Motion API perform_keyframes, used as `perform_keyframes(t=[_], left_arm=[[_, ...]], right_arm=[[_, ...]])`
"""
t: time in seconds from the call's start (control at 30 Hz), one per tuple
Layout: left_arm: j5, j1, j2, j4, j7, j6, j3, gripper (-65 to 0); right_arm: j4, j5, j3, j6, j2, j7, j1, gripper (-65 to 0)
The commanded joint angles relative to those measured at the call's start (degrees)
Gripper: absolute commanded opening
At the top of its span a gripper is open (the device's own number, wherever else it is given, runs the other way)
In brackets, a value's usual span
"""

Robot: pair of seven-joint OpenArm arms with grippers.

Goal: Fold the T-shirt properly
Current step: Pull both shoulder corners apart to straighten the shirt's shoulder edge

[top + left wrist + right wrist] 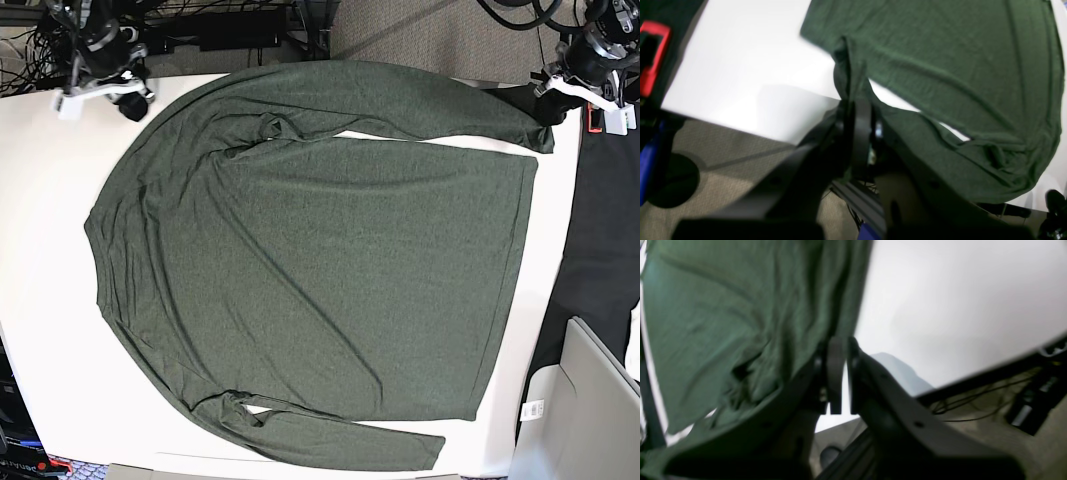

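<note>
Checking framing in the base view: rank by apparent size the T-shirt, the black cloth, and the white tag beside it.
1. T-shirt, by far largest.
2. Black cloth, partly cropped.
3. White tag, smallest.

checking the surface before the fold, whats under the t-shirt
The T-shirt lies spread flat on a white table, which shows bare around its edges. A black cloth lies beside its hem. Whatever sits beneath the fabric itself is covered and cannot be seen.

Both arms are black. The left tool [858,133] has matte black flat fingers with round screw holes along their sides. The right tool [840,373] looks alike. From above, white brackets sit on each wrist.
</note>
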Motion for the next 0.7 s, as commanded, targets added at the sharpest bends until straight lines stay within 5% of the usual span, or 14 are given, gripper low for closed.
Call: perform_keyframes(t=[0.0,0.23,0.67], left_arm=[[-0.8,0.3,-0.7,0.7,-0.5,-0.2,-0.3,-65.0],[-0.8,0.1,-0.7,0.7,-0.5,-0.3,-0.3,-65.0],[-0.9,0.2,-0.6,0.7,-0.5,-0.3,-0.3,-65.0]], right_arm=[[0.8,0.1,-0.4,0.4,0.4,1.1,-0.2,-54.0],[-0.1,-1.0,-5.5,-10.1,0.5,1.1,1.4,-32.6],[-7.4,-1.0,-7.9,-10.8,-0.9,1.1,7.2,-31.4]])
